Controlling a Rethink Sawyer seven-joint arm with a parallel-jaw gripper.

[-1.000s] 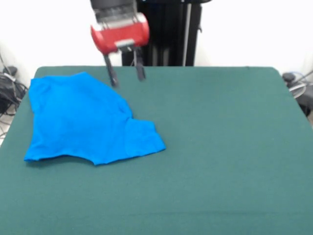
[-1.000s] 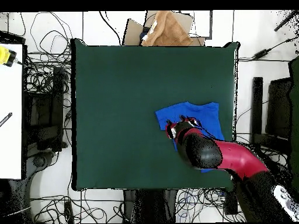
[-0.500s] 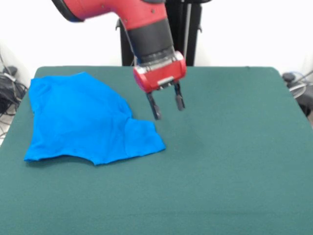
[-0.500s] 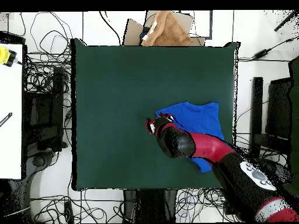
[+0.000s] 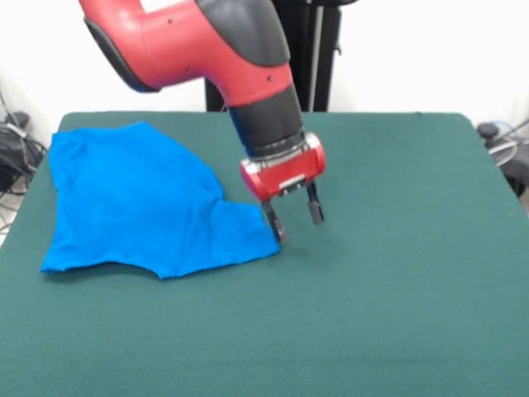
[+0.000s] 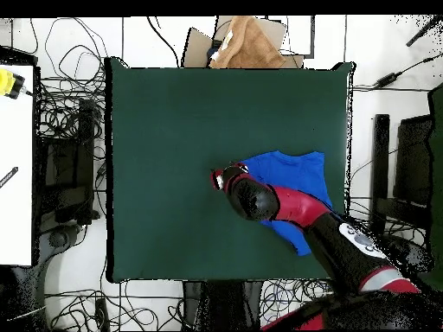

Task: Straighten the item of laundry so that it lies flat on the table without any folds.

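Worktop: green felt worktop (image 5: pixel 397 273) is filling my front view, with a white wall behind it; from overhead I am seeing tangled cables on the floor all round it and a brown cloth (image 6: pixel 247 43) lying just past one edge.

T-shirt: the blue T-shirt (image 5: pixel 140 203) is lying toward the left side of my front view, plain blue side showing. It is lying mostly spread but partly folded, with a sleeve-like flap reaching out to the right and creases running through it. From overhead (image 6: pixel 290 177) the arm is covering part of it.

Arm: the red and black arm (image 5: pixel 223 58) is reaching down from the upper left of the front view, its wrist tilting toward the middle of the worktop.

Jaws: the gripper (image 5: pixel 295 219) is hanging low over the worktop with its two dark fingers (image 5: pixel 315 207) standing apart, nothing between them. Overhead it is showing at (image 6: pixel 223 177).

Shirt against jaws: I am seeing one finger right at the tip of the shirt's right-hand flap, while the other finger is over bare green felt just beside it. Whether the first finger is touching the cloth, I cannot tell.
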